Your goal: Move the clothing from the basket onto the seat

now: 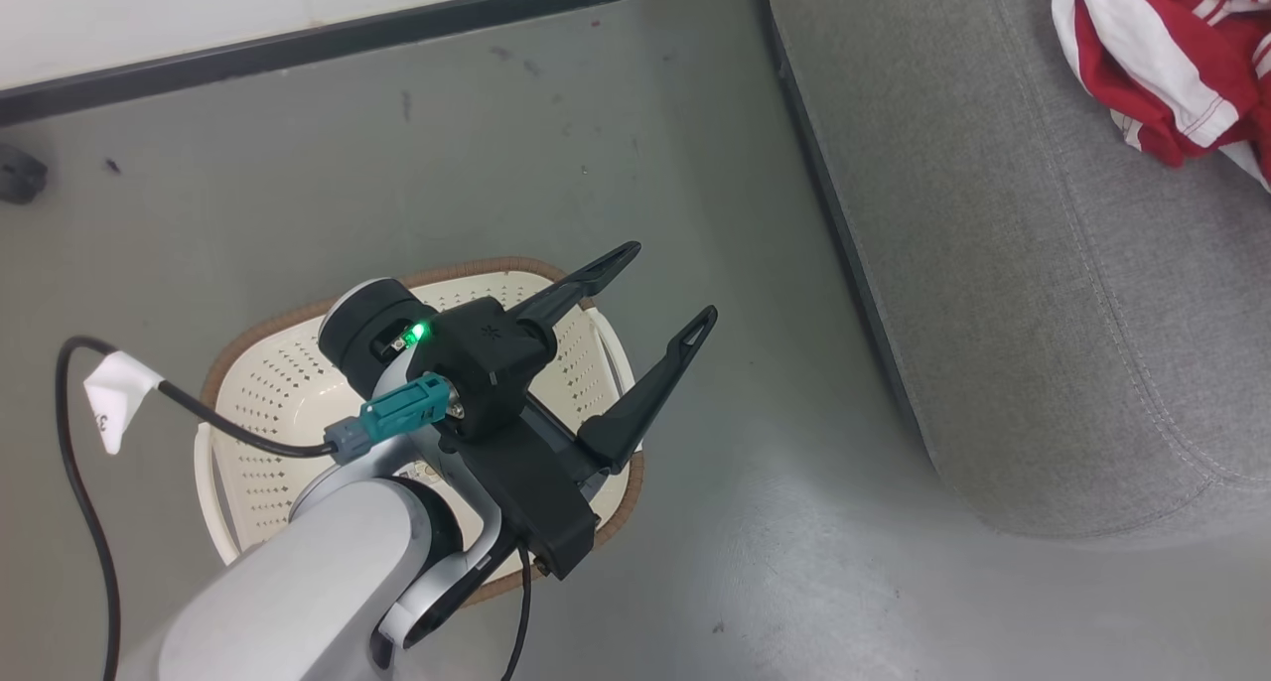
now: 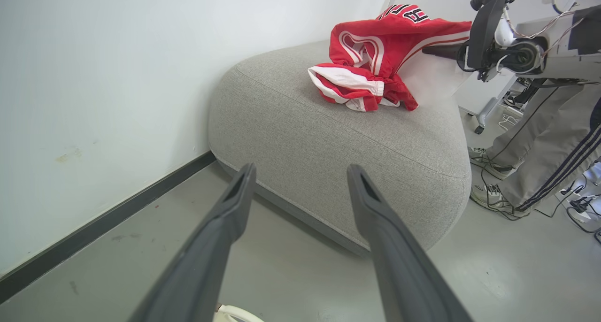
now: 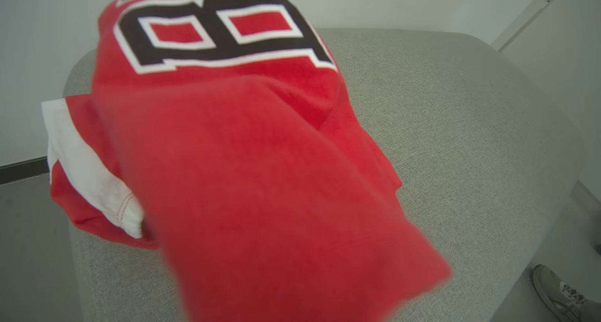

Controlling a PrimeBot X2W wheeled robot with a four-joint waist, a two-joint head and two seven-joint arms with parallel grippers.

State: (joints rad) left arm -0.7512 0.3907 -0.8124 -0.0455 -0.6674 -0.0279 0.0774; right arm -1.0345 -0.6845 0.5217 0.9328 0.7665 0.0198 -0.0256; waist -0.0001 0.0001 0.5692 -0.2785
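Bright, even, diffuse light. Soft glare on floor [image 1: 824, 532]; faint shadow under seat [image 2: 328, 139] edge. Head view sharp. Jersey [image 3: 263, 195] close to right wrist lens, slightly soft.

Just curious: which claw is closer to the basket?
Left. The left gripper hovers open above the basket; the right gripper is over at the couch, holding a red jersey.

Grey floor [image 1: 596, 115] lying under the jaws; white wall [image 2: 94, 78] and black baseboard [image 2: 94, 227] running left of them; person's legs [image 2: 544, 167] standing far right, cables [image 2: 580, 203] trailing beside.
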